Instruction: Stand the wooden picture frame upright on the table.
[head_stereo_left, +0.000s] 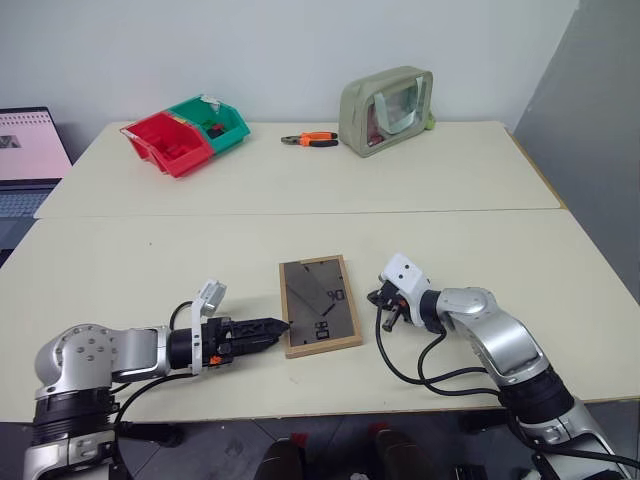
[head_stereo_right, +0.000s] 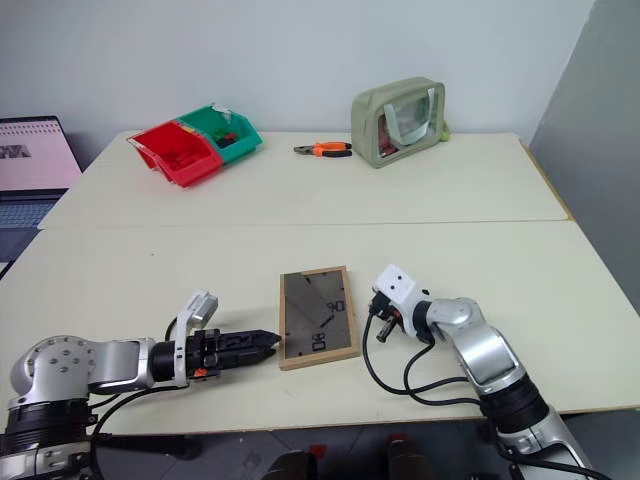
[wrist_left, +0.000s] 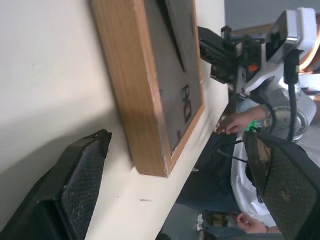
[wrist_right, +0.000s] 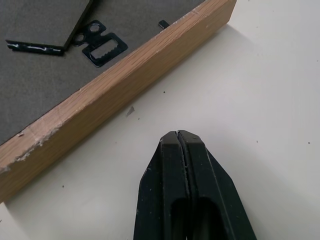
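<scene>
While the table (head_stereo_left: 140, 270) carried just one wooden picture frame (head_stereo_left: 318, 305), I saw it lying flat, back panel up, close to the near edge of the tabletop, its long axis running from that edge toward the far one. I had two grippers flanking it: my left gripper (head_stereo_left: 262, 331), fingers spread and empty, pointed at the frame's left near corner and sat nearest; my right gripper (wrist_right: 183, 145), pinched shut on nothing, waited just beside the right edge.

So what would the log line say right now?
picture frame: flat, back up, table | left gripper: open beside it | right gripper: shut, apart
</scene>
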